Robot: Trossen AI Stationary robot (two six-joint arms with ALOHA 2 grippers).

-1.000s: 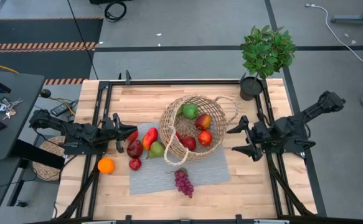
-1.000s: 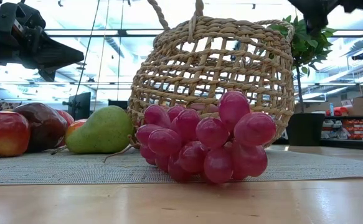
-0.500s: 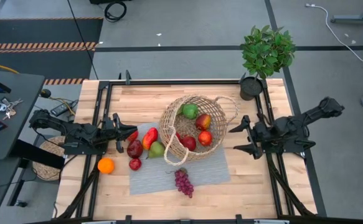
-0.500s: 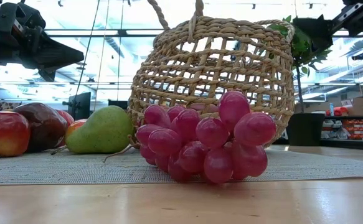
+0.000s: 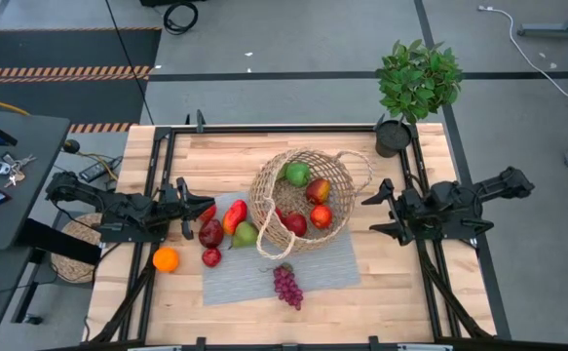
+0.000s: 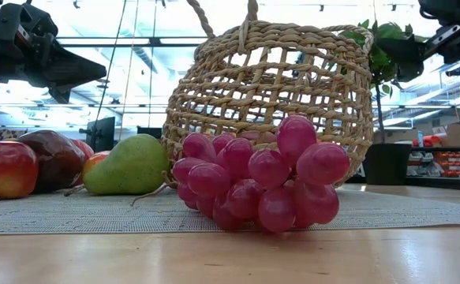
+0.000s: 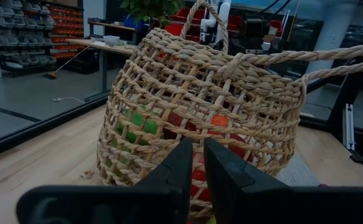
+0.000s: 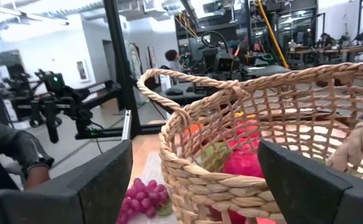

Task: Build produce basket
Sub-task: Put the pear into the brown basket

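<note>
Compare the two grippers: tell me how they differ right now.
The left gripper is shut and empty; the right gripper is open and also empty. The left one is over the mat's edge beside loose fruit left of the basket; the right one is over bare wood to the basket's right. Both point inward at the basket.

A potted plant (image 5: 416,86) stood at the wooden table's (image 5: 235,156) far right corner. A grey mat (image 5: 264,278) covered the table's middle. Keys (image 5: 7,168) lay on a side desk (image 5: 25,136).
</note>
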